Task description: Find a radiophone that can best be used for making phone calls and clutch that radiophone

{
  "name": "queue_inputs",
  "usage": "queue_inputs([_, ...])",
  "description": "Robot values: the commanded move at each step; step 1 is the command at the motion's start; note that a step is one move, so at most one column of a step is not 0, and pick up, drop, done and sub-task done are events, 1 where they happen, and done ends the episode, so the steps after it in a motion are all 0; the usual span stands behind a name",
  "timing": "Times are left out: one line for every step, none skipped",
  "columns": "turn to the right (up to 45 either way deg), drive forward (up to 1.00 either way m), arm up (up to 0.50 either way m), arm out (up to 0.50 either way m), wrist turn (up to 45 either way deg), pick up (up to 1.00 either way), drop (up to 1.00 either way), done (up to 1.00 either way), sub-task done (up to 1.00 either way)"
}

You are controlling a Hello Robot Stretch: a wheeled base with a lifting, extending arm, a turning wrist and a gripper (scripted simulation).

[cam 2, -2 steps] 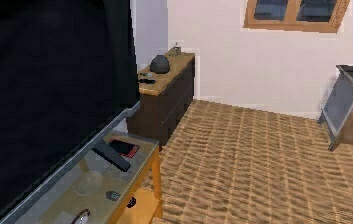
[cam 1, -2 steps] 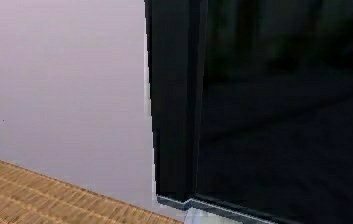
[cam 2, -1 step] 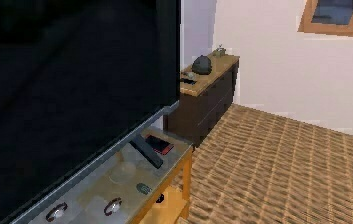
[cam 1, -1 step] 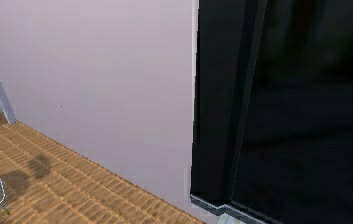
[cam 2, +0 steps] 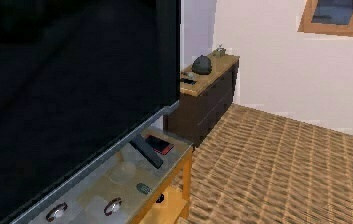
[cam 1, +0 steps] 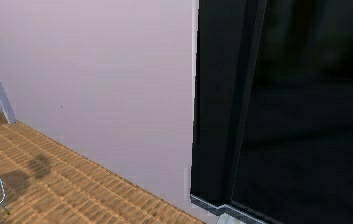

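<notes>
**Possible phone on the dresser**

A small dark flat thing point(cam 2: 187, 79) on the dark dresser point(cam 2: 204, 105), upper middle of the arm side view, may be the radiophone. Likely light, rigid and slick: grip across its 2 long edges. I cannot tell the gripper's state.

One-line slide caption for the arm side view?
Large black television on a low wooden stand bearing a dark remote-like bar, dark cabinet beyond, wood-plank floor, window at upper right.
</notes>
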Motion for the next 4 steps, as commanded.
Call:
queue_inputs([0.0,0.0,0.3,0.0,0.0,0.0,0.0,0.0,0.0])
queue_inputs([0.0,0.0,0.0,0.46,0.0,0.0,0.0,0.0,0.0])
queue_inputs([0.0,0.0,0.0,0.0,45.0,0.0,0.0,0.0,0.0])
queue_inputs([0.0,0.0,0.0,0.0,45.0,0.0,0.0,0.0,0.0])
